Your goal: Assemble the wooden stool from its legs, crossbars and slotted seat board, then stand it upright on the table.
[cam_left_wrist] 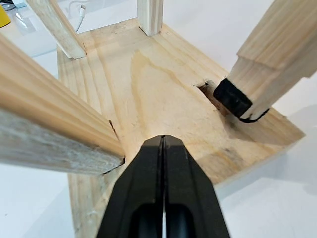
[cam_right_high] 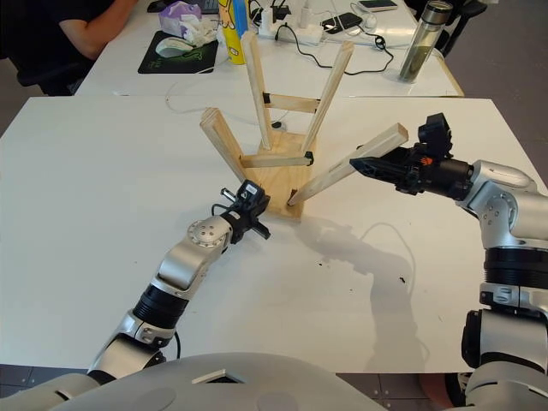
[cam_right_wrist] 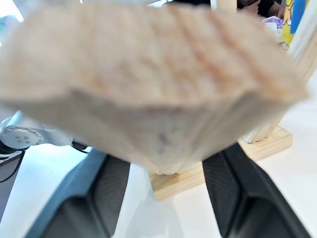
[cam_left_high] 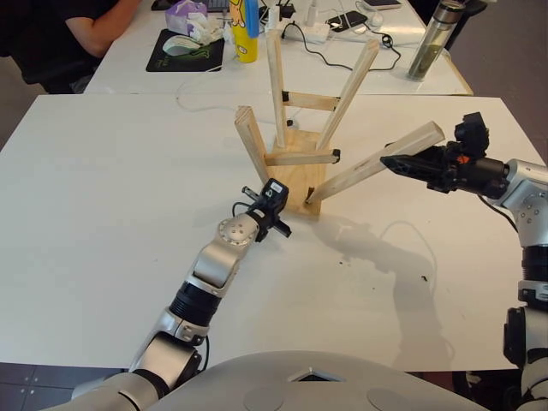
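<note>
Stool assembly sits inverted toward 12 o'clock on the table (cam_left_high: 103,214). The seat board (cam_left_wrist: 163,84) lies flat, and three legs (cam_left_high: 276,86) rise from it, the far two joined by a crossbar. The fourth leg (cam_left_high: 372,163) leans out toward 3 o'clock, its foot at the slot (cam_left_wrist: 204,88) in the board's 4 o'clock corner, not seated. The right end effector (cam_left_high: 396,161) clamps that leg's upper end between its fingers. The left end effector (cam_left_wrist: 162,141), fingers pressed together and empty, has its tips at the board's 7 o'clock edge, apparently bracing it. Fitting the last leg is the step in hand. Next, the leg likely needs tilting upright and pressing into the slot.
</note>
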You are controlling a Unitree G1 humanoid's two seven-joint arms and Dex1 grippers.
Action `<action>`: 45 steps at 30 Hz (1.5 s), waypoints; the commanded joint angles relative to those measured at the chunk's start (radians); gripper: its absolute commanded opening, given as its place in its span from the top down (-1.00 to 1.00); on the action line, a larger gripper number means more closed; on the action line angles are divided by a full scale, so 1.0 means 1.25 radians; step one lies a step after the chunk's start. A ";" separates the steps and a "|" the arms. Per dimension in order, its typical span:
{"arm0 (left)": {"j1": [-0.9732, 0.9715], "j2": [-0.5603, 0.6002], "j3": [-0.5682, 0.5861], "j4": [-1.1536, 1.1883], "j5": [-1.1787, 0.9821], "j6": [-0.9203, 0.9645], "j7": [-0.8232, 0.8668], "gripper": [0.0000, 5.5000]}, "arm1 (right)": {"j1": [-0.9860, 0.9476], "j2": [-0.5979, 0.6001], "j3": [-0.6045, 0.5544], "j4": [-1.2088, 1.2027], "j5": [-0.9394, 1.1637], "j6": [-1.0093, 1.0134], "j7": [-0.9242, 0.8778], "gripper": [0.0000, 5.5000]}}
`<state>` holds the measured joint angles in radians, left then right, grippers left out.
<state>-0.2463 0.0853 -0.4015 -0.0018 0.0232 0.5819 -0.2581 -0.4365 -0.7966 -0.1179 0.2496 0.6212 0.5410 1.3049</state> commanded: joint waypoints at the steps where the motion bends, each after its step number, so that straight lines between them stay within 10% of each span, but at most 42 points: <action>1: 0.034 0.030 -0.015 0.018 0.007 0.055 -0.035 1.00 | -0.064 -0.001 0.050 0.033 -0.063 -0.048 0.037 0.24; 19: 0.041 0.003 -0.015 0.002 0.004 0.080 -0.034 1.00 | -0.329 0.032 0.230 0.289 -0.279 -0.229 0.224 0.24; 45: 0.016 -0.025 -0.020 0.028 0.007 0.076 -0.041 1.00 | -0.295 0.068 0.289 0.170 -0.329 -0.176 0.143 0.25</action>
<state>-0.2505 0.0534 -0.4034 -0.0140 0.0315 0.6345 -0.2886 -0.8406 -0.7318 0.1897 0.4615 0.2800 0.3118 1.5086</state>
